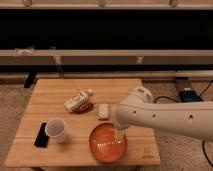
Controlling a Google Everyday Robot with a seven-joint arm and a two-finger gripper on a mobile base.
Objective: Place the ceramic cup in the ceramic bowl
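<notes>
The white arm (165,117) reaches in from the right edge of the frame, bends at a rounded joint (139,95) just right of centre and turns downward, its gripper (120,134) pointing down at lower centre.

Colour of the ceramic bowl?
Orange-red, glossy. The ceramic bowl shows best in the camera view, with the gripper over its right side.

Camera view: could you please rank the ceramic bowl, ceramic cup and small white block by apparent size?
1. ceramic bowl
2. ceramic cup
3. white block, though it sits farther back.
The gripper hangs over the bowl.
</notes>
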